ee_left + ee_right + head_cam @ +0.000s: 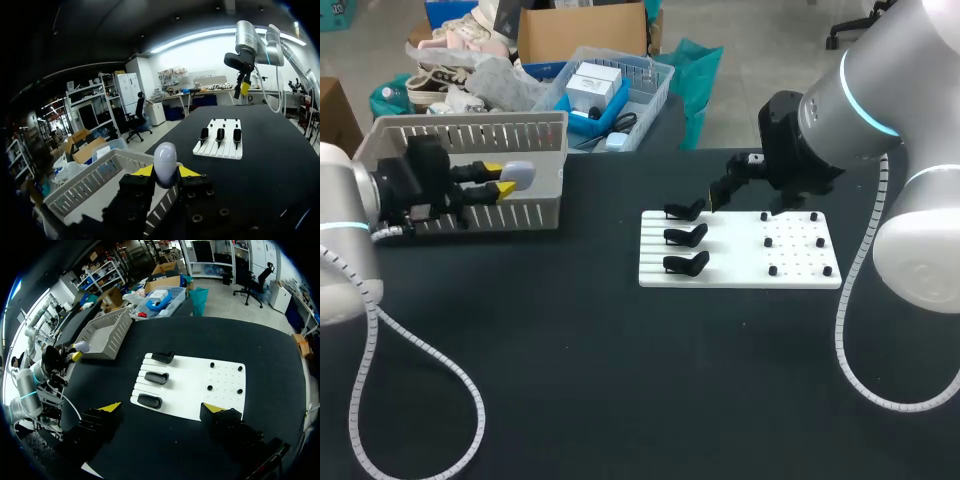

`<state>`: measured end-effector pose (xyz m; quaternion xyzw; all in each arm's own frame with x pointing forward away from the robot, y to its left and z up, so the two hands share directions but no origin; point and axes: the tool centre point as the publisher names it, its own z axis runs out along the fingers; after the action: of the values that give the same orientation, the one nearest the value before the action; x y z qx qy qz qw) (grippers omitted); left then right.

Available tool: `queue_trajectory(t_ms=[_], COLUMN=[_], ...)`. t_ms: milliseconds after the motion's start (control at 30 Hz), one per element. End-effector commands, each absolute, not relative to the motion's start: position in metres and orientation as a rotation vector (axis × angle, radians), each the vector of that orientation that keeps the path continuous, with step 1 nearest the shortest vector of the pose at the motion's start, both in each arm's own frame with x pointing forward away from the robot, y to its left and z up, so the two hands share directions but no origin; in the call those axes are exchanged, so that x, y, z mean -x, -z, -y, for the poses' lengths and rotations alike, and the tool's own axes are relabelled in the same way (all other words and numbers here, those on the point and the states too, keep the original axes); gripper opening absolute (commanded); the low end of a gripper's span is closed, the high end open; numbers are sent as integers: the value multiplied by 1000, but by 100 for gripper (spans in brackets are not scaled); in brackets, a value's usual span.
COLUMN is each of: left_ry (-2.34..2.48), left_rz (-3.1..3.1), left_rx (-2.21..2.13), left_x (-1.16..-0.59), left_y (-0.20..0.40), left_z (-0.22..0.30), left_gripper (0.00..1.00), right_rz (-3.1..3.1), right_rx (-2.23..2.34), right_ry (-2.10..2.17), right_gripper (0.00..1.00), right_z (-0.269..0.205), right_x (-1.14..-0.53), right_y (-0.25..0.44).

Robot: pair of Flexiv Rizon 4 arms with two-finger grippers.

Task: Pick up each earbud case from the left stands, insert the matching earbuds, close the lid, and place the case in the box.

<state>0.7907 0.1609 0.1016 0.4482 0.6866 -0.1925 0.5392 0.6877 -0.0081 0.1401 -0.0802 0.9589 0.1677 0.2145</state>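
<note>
- The left arm comes in low from the left, and the left gripper (166, 171) is closed on a pale, egg-shaped case (518, 175).
- The yellow fingertips (145, 171) press the case from both sides at a narrow spread. The case's rounded end pokes out past them.
- The case looks closed, as one smooth shape.
- The case hangs over the white slatted basket (460, 130) at the far left of the black table (570, 380), toward the basket's right end. The pictures do not show whether the case touches the basket.
- The right arm comes in from the far right, and the right gripper (162, 408) hovers above the white board (740, 255) near the middle of the table.
- The right gripper's fingers are spread wide with nothing gripped. In the head view it sits over the board's far edge, just beside the farthest stand.
- Three black stands (687, 236) sit in a near-to-far column on the left part of the board.
- Small black studs (209, 388) are scattered on the dotted right part of the board. They are too small to tell what they are.
- The basket and the board are well apart, with bare tabletop between them.
</note>
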Motion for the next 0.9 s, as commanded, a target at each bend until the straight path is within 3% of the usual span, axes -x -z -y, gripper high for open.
queue_trajectory(t_ms=[33, 900], left_ry=[343, 298], left_rz=[-1656, -1888], left_rx=[-940, -844], left_x=[-798, -861], left_y=[-99, -61], left_z=[-171, -194], left_gripper=[0, 1], right_rz=[-2652, -2652], right_rx=[215, 215], right_ry=[-459, -459], right_gripper=[100, 100], right_z=[8, 8], right_x=[-686, -686], right_y=[-139, -139])
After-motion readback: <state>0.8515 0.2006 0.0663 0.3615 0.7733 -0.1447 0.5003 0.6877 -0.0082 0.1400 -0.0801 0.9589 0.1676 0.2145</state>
